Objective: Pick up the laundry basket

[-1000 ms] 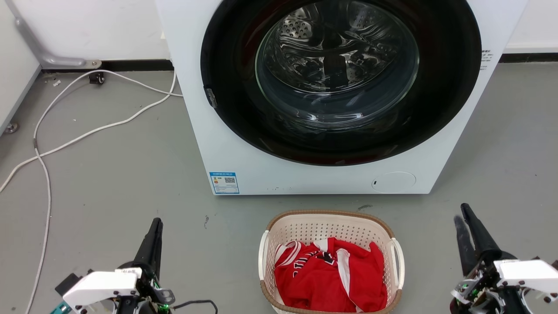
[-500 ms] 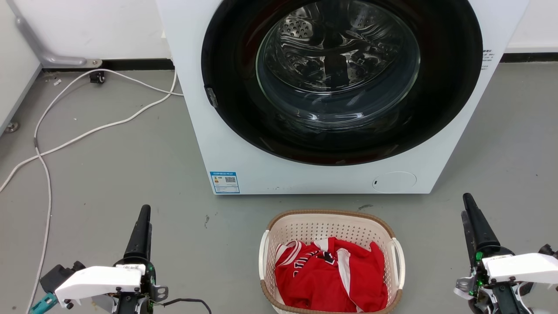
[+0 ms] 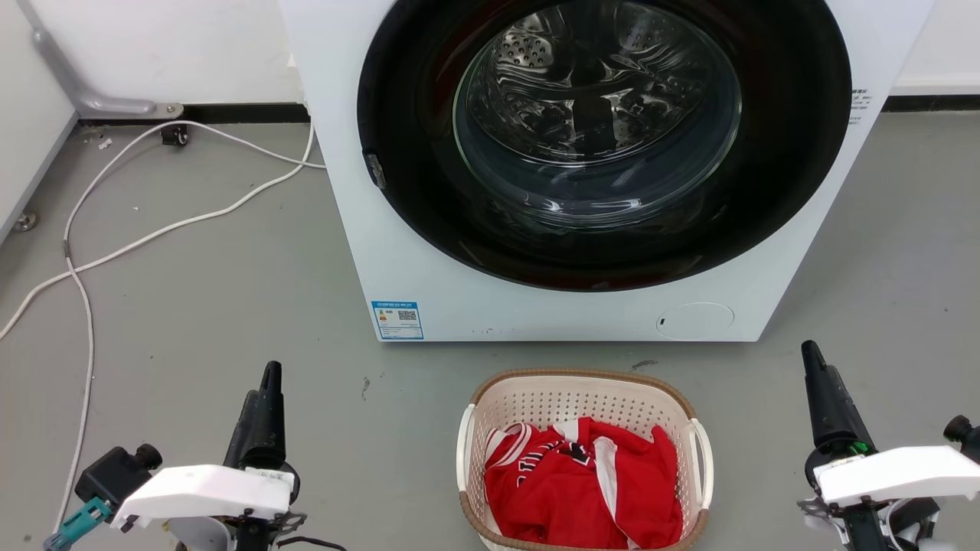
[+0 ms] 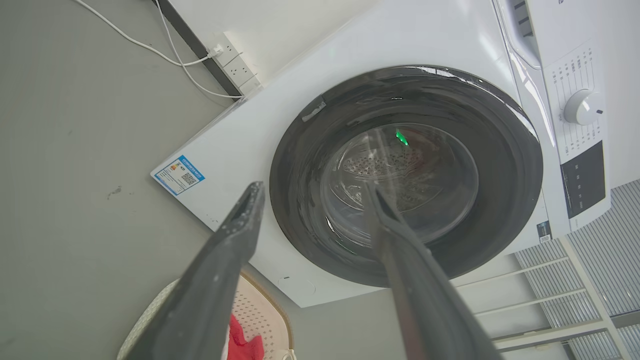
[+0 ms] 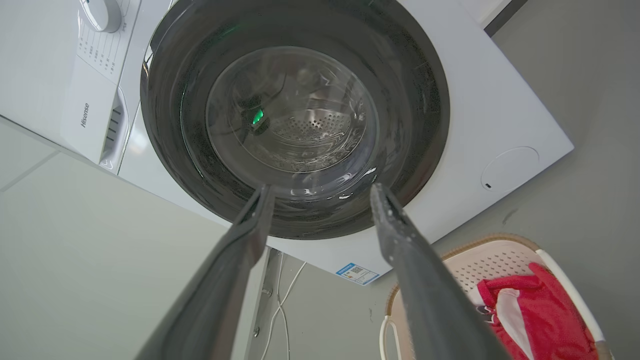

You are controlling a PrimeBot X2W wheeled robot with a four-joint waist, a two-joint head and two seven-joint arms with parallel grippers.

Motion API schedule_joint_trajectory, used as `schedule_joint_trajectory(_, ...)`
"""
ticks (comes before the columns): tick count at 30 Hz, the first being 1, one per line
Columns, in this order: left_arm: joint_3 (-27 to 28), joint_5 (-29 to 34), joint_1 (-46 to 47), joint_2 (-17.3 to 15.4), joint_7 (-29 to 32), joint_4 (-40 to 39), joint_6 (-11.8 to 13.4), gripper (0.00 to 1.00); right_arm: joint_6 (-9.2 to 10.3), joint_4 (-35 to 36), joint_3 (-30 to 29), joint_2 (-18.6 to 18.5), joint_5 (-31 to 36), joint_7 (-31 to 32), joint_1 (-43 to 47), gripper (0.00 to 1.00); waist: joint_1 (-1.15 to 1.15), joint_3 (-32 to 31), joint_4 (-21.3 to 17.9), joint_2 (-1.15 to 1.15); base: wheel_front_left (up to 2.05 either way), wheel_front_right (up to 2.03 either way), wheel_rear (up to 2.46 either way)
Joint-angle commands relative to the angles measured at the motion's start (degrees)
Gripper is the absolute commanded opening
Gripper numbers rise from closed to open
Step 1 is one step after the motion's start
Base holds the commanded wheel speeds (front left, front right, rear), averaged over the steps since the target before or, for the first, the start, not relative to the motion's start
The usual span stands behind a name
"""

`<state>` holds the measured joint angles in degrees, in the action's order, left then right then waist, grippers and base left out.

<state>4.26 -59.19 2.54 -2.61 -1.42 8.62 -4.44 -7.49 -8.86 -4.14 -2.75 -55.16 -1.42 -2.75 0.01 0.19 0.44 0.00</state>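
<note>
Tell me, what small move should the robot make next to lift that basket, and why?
Probably move the left end effector and right end effector inward toward the laundry basket and its white side handles: both are open and flank it well apart, touching nothing.

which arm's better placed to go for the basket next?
Right, by a little. The right claw sits closer to its side handle of the laundry basket than the left claw does to the other. Both are open and empty.
</note>
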Motion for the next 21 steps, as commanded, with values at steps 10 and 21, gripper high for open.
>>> schedule_joint_trajectory(10,-1.3,11.3,-0.6,-0.5,-2.4,-2.4,1.3,1.00,-0.01,3.1,-0.2,-0.2,10.6,-2.4,0.7,1.00,-0.01,-0.1,0.2,0.00,0.00,0.00,0.00)
schedule_joint_trajectory(21,-2.8,20.0,-1.6,-1.3,-4.5,-2.7,2.2,1.00,-0.01,3.8,-0.3,-0.2,20.9,-4.5,1.8,1.00,-0.01,-0.2,0.2,0.00,0.00,0.00,0.00)
